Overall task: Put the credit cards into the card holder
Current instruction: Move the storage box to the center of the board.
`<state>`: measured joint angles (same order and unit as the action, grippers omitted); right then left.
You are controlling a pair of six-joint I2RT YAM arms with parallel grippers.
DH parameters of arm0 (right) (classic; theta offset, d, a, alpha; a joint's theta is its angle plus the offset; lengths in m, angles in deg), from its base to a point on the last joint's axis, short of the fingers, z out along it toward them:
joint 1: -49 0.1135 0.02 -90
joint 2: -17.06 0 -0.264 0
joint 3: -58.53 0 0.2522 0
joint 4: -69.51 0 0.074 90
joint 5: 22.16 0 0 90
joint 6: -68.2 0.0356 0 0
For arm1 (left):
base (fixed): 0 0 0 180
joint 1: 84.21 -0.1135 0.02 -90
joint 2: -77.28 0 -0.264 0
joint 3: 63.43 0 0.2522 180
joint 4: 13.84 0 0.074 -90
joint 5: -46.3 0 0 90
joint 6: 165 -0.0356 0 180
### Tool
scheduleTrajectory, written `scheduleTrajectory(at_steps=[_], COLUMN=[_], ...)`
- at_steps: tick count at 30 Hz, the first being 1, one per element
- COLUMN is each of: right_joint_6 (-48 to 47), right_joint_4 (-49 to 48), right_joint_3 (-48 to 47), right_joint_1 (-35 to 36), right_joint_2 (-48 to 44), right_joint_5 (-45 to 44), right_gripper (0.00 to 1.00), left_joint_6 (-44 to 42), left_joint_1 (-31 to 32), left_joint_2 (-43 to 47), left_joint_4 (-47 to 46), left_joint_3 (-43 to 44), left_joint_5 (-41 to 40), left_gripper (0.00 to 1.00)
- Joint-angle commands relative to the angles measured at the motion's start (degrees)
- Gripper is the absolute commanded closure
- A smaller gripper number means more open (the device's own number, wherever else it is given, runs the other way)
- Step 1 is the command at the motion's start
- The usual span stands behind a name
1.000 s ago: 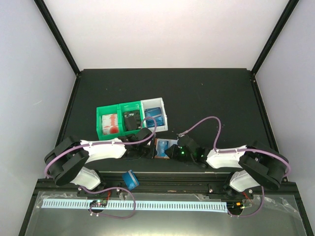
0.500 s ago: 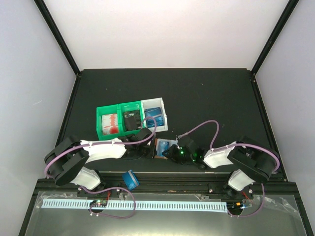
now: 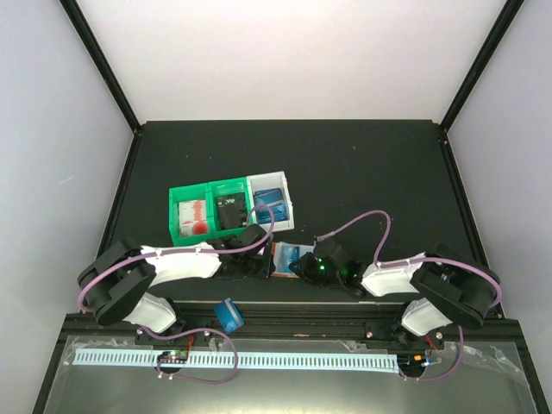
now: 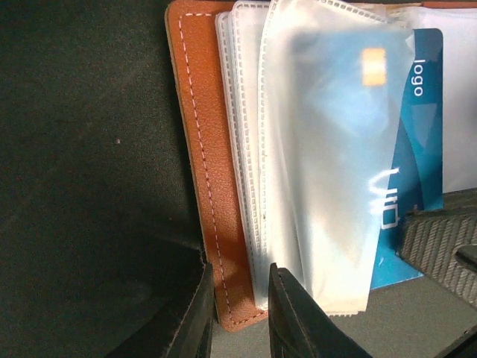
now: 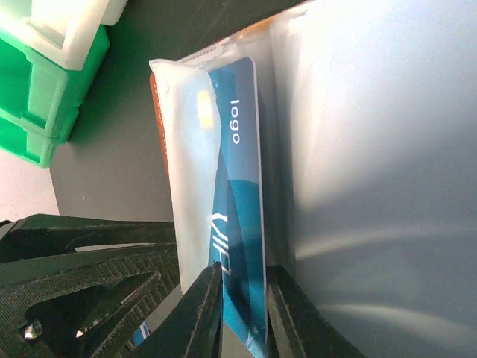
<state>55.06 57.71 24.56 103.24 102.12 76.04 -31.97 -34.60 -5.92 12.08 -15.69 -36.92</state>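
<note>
Pinching the card holder [image 4: 205, 149] by its stitched edge, the left pincer [image 4: 237, 321] sits narrowly closed, low centre of the overhead view on the counter [image 3: 362, 172]. The right pincer [image 5: 242, 321] clamps a blue credit card [image 5: 240, 194] half inside a clear pocket [image 5: 185, 149].

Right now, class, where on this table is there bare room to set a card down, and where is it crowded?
Bare: the table from the bins to the far edge, and to their right. Crowded: the near middle, where left fingers clamp the card holder and right fingers pinch a blue card.
</note>
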Motion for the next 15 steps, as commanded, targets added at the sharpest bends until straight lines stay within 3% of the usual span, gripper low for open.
scheduleTrajectory(at_steps=[1, 11, 15], right_joint_6=[-0.85, -1.61, -0.14], right_joint_4=[4.44, 0.3, -0.01], right_joint_3=[0.37, -0.53, 0.38], right_joint_1=[-0.3, -0.28, -0.33], right_joint_2=[-2.72, 0.28, 0.98], right_joint_5=[-4.2, -1.56, -2.21], right_gripper=[0.8, 0.99, 0.99], left_joint_6=[-0.9, -1.26, -1.22], left_joint_1=[0.14, 0.14, 0.14], left_joint_2=[-2.5, -1.23, -1.01], left_joint_4=[6.87, 6.73, 6.78], left_joint_3=[-2.51, -2.41, -2.53], left_joint_5=[-2.1, -1.28, -1.15], left_gripper=[0.77, 0.76, 0.76])
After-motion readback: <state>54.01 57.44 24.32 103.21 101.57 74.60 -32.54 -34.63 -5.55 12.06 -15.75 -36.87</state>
